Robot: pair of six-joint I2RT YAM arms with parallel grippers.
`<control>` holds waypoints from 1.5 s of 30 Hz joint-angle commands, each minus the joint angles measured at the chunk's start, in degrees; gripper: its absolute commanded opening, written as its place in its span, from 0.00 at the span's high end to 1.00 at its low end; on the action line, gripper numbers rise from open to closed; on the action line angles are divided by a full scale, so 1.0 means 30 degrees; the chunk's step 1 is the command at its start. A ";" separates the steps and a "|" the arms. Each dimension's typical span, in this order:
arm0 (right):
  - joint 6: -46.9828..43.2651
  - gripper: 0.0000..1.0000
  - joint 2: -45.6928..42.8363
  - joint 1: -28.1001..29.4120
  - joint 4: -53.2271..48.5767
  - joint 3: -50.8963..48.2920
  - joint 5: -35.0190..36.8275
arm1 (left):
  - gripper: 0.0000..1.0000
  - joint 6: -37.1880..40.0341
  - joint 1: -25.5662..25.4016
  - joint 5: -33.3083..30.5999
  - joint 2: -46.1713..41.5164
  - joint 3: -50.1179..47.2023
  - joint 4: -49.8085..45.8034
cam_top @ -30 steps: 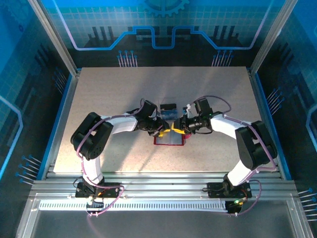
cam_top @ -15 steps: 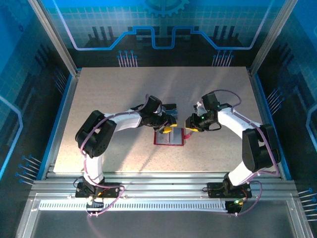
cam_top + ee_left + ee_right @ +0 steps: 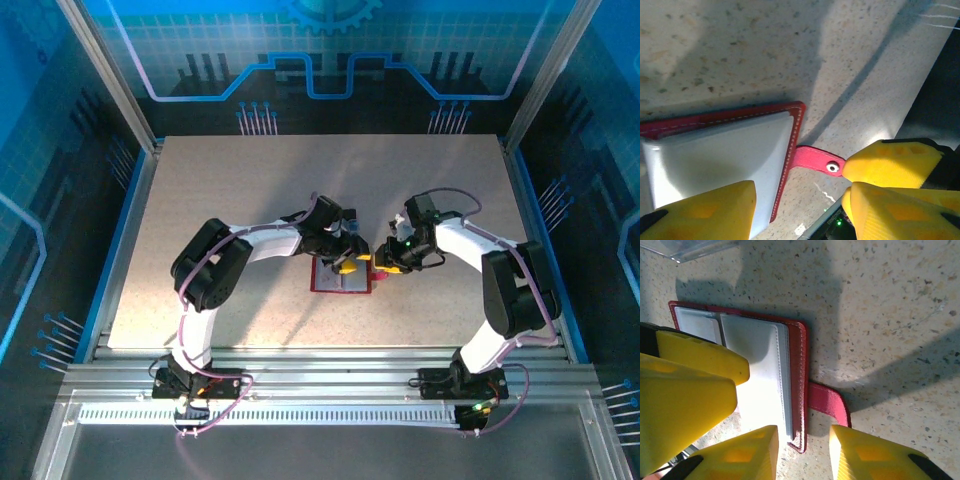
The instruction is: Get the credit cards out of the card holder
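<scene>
The red card holder [image 3: 343, 280] lies open on the table, its grey inner pockets [image 3: 720, 150] facing up. Its red strap tab [image 3: 815, 160] sticks out to the right side. My left gripper [image 3: 800, 210] is open and low over the holder's right edge, one finger above the grey pocket and the other beside the tab. My right gripper [image 3: 802, 455] is open and straddles the holder's near right corner [image 3: 800, 440] and the tab [image 3: 832, 402], touching neither. The two grippers' yellow fingers [image 3: 350, 264] almost meet. A clear plastic box stands just behind the holder, partly hidden by my left wrist.
The speckled tabletop [image 3: 220, 200] spreads wide to the left, the back and the right of the holder. Blue frame rails [image 3: 128, 230] border the table's sides, and a metal rail [image 3: 330, 370] runs along the near edge.
My left gripper has opened and slid right along the holder's top edge. My right gripper moved right, then stayed by the holder's tab. The holder stays flat and open.
</scene>
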 commanded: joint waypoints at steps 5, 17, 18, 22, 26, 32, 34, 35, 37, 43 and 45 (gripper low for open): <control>-0.0406 0.67 0.0572 -0.0238 -0.0153 -0.0370 0.0721 | 0.46 0.0184 -0.0162 0.0269 0.0447 0.0685 -0.0816; -0.0133 0.65 -0.1136 -0.0613 -0.0157 -0.0578 0.1473 | 0.46 0.0208 -0.0133 0.0155 0.0507 0.0490 -0.0841; -0.0148 0.65 -0.1155 -0.0679 -0.0157 -0.0645 0.1478 | 0.46 0.0176 -0.0140 0.0178 0.0404 0.0464 -0.0631; -0.0375 0.65 -0.0984 -0.0853 -0.0131 -0.0854 0.1300 | 0.47 0.0047 -0.0127 0.0121 0.0056 0.0417 -0.0215; -0.0591 0.67 0.0139 -0.0828 0.0025 -0.0892 0.0307 | 0.47 0.0066 -0.0118 0.0101 -0.0229 0.0467 -0.0094; -0.0048 0.81 0.0512 -0.0747 0.1510 -0.1385 -0.0861 | 0.47 0.0366 0.0073 -0.0249 -0.1124 0.0283 -0.0166; 0.0023 0.86 0.0609 -0.0685 0.1672 -0.1330 -0.1099 | 0.47 0.0602 0.0225 -0.0674 -0.1672 0.0017 -0.0365; 0.0077 0.88 0.0650 -0.0628 0.1757 -0.1326 -0.1129 | 0.47 0.0736 0.0316 -0.0904 -0.1956 -0.0080 -0.0524; 0.0265 0.91 0.0691 -0.0433 0.1993 -0.1312 -0.1186 | 0.47 0.1004 0.0480 -0.1310 -0.2582 -0.0433 -0.0696; 0.0861 0.92 0.1317 0.0386 0.2512 -0.0839 -0.1585 | 0.47 0.1197 0.1439 -0.1785 -0.4328 -0.2320 -0.0029; 0.0988 0.92 0.1484 0.0693 0.2510 -0.0629 -0.1446 | 0.47 0.1260 0.1829 -0.1842 -0.4857 -0.2974 0.0051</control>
